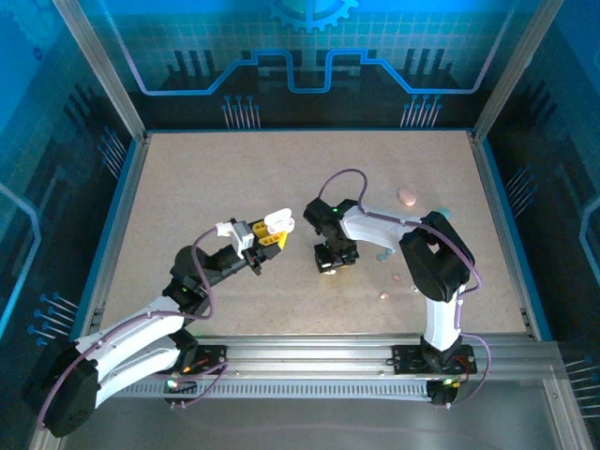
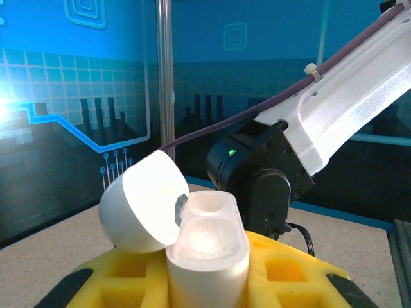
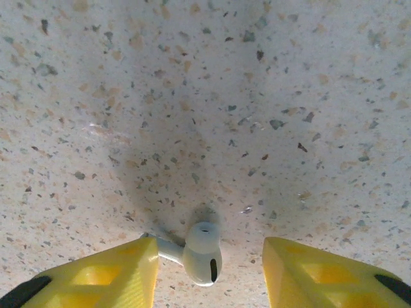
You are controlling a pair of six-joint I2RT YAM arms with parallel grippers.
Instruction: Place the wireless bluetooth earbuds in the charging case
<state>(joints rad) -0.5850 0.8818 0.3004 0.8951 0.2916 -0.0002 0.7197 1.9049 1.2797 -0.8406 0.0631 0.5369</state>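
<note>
- I'm pinching the white case (image 2: 205, 250) in my left fingers (image 2: 289, 269), with its lid (image 2: 138, 208) tipped open and the wells facing up.
- My right fingers (image 3: 109, 276) are standing spread just over the surface (image 3: 192, 96). A white earbud (image 3: 202, 253) is lying between them, its stem touching one of them.
- I'm aiming to centre it before closing, squeezing the bulb gently so it isn't squirting away.
- After that I'm planning to lower it stem-first over a well.

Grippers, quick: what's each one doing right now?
Left gripper: closed on the open white case.
Right gripper: open around an earbud, not gripping it.
</note>
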